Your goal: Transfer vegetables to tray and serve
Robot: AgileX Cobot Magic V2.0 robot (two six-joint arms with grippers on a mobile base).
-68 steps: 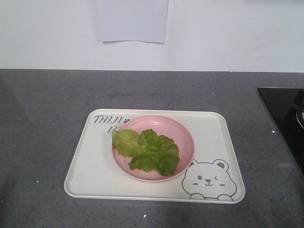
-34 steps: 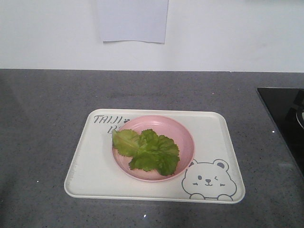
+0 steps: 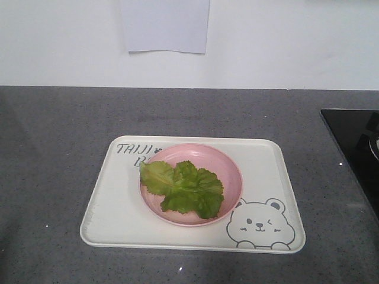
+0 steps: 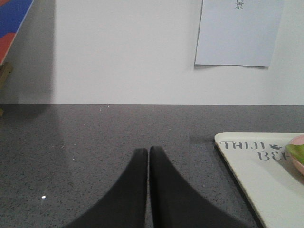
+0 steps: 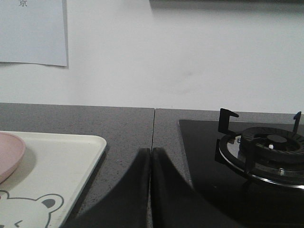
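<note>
Green lettuce leaves (image 3: pixel 185 188) lie in a round pink plate (image 3: pixel 232 171) that stands on the cream-white bear tray (image 3: pixel 118 201) in the middle of the grey counter. The tray's lettered corner shows in the left wrist view (image 4: pixel 259 175), with a sliver of lettuce (image 4: pixel 296 152) at the right edge. Its bear corner shows in the right wrist view (image 5: pixel 61 166). My left gripper (image 4: pixel 148 151) is shut and empty over the counter, left of the tray. My right gripper (image 5: pixel 151 151) is shut and empty over the counter, between the tray and the stove. Neither gripper shows in the front view.
A black gas stove (image 5: pixel 266 152) with a burner grate sits at the right, its glass edge also in the front view (image 3: pixel 355 148). A white wall with a paper sheet (image 3: pixel 166 26) backs the counter. A blue and red board (image 4: pixel 12 21) stands at far left.
</note>
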